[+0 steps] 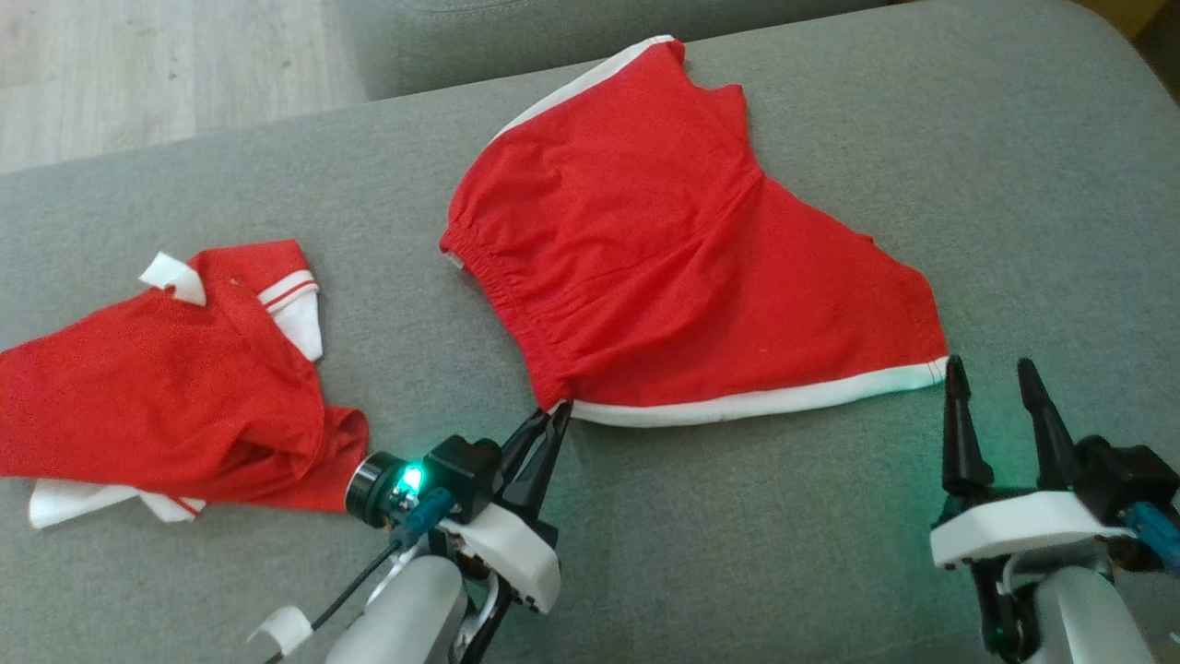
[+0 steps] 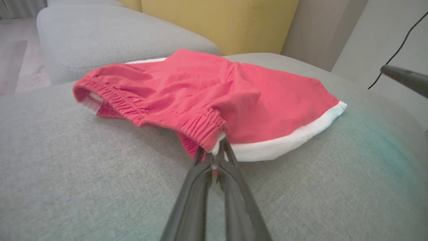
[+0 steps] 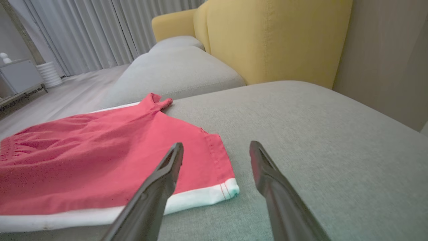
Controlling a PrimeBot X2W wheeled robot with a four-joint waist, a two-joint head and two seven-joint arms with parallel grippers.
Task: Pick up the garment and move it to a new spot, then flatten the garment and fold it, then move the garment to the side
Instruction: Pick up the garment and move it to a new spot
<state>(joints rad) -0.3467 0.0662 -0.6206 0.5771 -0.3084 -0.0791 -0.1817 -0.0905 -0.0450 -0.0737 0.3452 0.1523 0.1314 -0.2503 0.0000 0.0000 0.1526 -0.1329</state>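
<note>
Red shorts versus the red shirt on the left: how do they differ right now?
The red shorts lie spread out; the red shirt is bunched up. The left gripper pinches the red shorts by the waistband; no gripper holds the red shirt. Both are red with white trim, on the grey cushion.

Garment (image 1: 682,258): we see plain red, with a white band along the hem.
Shirt (image 1: 166,387): red again; we make out a white collar and a white cuff with a red stripe.
Cushion (image 1: 968,184): flecked grey.
Backrest (image 3: 277,36): mustard yellow.
Left gripper (image 1: 558,412): our fingers are black, the housing white, the light green.
</note>
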